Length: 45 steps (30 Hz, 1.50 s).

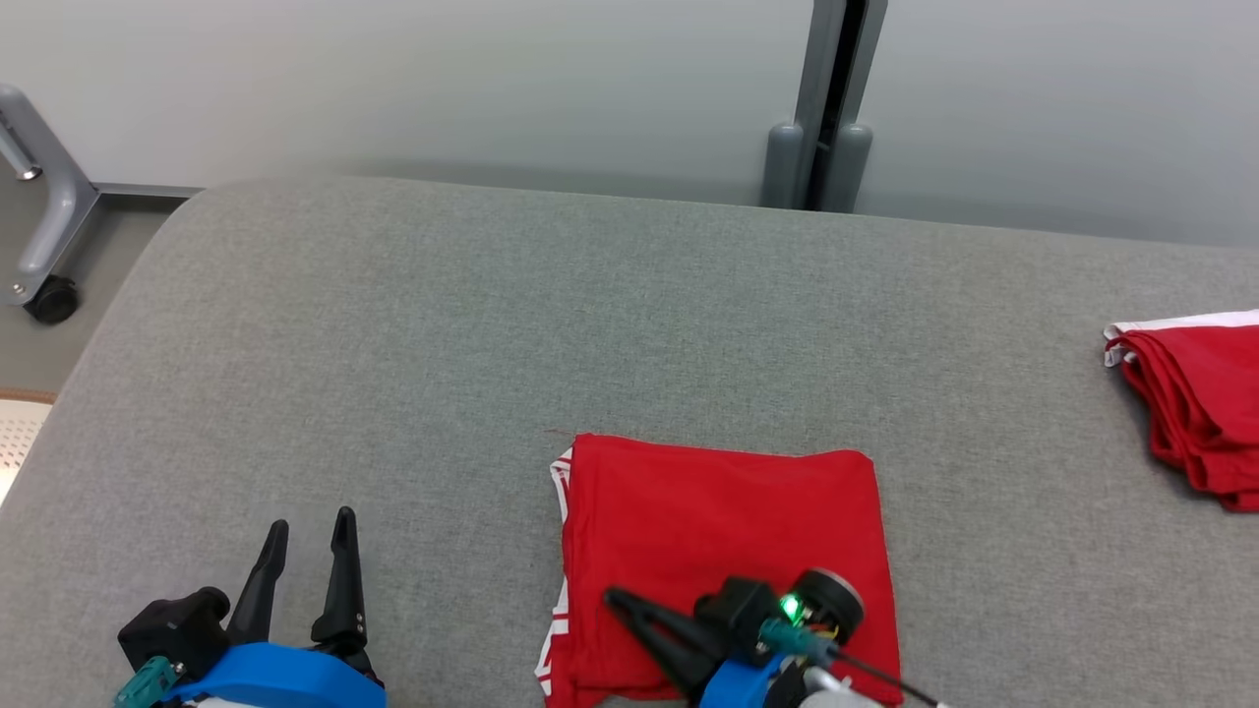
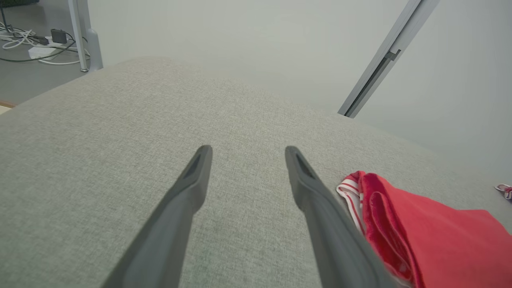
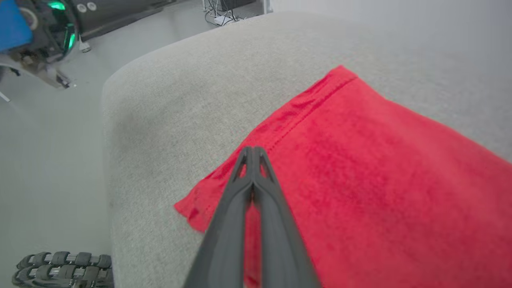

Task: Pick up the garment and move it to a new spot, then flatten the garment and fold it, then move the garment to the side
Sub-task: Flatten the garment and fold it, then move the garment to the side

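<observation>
The robot's right hand (image 1: 609, 594) hangs low over the near left corner of a red garment (image 1: 718, 511). Its two dark fingers are pressed together and point left across the cloth. In the right wrist view the closed tips (image 3: 252, 150) sit just above a stitched hem with no fabric visible between them, so nothing appears to be gripped. To the left of the garment and well apart from it, the left hand (image 1: 312, 521) rests over bare grey tabletop (image 1: 492, 324) with its fingers spread wide and nothing between them. The left wrist view shows the same gap (image 2: 248, 151), with the garment's white-striped edge (image 2: 352, 192) just off to its right. The garment lies near the front edge of the tabletop, squared into a flat, tidy rectangle with layered edges showing on its left side. By that look, the picking up, the flattening and the folding appear finished. What seems left is the last step, carrying the folded piece off to the side, and no grip for that has been taken yet. To the far right of the garment, a second red piece of clothing (image 1: 1195, 403) lies bunched at the edge of the head view. Beyond the garment, behind the tabletop, a grey post (image 1: 826, 118) stands against a pale wall.
</observation>
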{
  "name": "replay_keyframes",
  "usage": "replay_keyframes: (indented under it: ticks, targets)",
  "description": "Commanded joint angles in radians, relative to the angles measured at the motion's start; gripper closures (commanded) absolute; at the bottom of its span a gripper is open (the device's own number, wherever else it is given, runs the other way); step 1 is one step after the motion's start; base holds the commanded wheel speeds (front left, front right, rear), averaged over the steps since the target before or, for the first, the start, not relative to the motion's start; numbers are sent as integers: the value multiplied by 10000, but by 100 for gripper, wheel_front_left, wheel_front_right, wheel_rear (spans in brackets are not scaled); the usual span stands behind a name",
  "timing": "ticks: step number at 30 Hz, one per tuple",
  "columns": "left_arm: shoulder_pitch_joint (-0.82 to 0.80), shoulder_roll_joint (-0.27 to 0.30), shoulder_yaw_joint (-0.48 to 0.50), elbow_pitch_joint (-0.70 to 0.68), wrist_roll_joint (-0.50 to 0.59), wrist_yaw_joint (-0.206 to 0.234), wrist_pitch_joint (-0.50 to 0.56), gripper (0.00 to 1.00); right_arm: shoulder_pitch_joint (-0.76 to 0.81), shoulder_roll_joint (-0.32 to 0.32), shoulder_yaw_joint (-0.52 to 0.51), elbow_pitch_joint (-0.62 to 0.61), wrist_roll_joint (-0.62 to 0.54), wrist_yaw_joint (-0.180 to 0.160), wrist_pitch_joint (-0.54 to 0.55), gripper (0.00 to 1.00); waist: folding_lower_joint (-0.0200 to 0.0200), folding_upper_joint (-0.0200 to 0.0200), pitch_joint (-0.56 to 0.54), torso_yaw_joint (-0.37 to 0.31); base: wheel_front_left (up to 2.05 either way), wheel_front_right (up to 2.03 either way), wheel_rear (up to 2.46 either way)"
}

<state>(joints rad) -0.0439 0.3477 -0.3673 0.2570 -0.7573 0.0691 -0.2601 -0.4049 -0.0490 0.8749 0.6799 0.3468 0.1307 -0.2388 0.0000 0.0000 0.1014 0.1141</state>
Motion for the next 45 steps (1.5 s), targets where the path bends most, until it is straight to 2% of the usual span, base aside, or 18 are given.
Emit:
replay_keyframes:
  ticks: [1, 2, 3, 5, 6, 7, 8, 13, 19, 28, 45]
  targets:
    - [-56, -15, 92, -11, 104, -68, -46, 0, -151, -33, -343, -116, -115, 1, -138, 94, 0, 0, -48, -72, 0, 0, 0]
    - [-72, -30, 126, -40, 161, -72, -51, 0, -194, -33, -650, -180, -159, 1, -195, 84, 0, 0, -76, -111, 0, 0, 0]
    - [-79, -52, 164, -67, 203, -83, -54, 0, -201, -34, -981, -267, -244, 1, -215, 66, 0, 0, -110, -152, 0, 0, 0]
    - [-42, -120, 226, -100, 300, -88, -51, 0, -106, -34, -1847, -462, -483, 1, -263, 52, 0, 0, -190, -232, 0, 0, 0]
    - [-21, -158, 278, -143, 370, -100, -52, 0, -15, -34, -2374, -704, -631, 1, -268, 35, 0, 0, -229, -272, 0, 0, 0]
    - [28, -206, 327, -172, 449, -107, -54, 0, 150, -33, -2935, -948, -828, 1, -269, 11, 0, 0, -277, -319, 0, 0, 0]
    - [82, -249, 381, -204, 542, -133, -55, 0, 383, -37, -3510, -1167, -1000, 1, -263, 0, 0, 0, -322, -360, 0, 0, 0]
    - [286, -505, 613, -266, 1022, -246, -57, 0, 1455, -28, -5880, -2382, -1866, 1, -269, 0, 0, 0, -524, -543, 0, 0, 0]
    - [728, -821, 1006, -212, 1520, -434, -59, 0, 2600, -24, -7289, -3340, -2125, 1, -271, 0, 0, 0, -692, -823, 0, 0, 0]
    - [1063, -1183, 1708, -35, 2111, -840, -59, 0, 3556, -22, -8252, -3742, -1797, 1, -271, 0, 0, 0, -687, -1074, 0, 0, 0]
    - [746, -1612, 2180, 480, 2732, -1369, -60, 0, 3425, -24, -8307, -3412, -1619, 1, -272, 0, 0, 0, -591, -1162, 0, 0, 0]
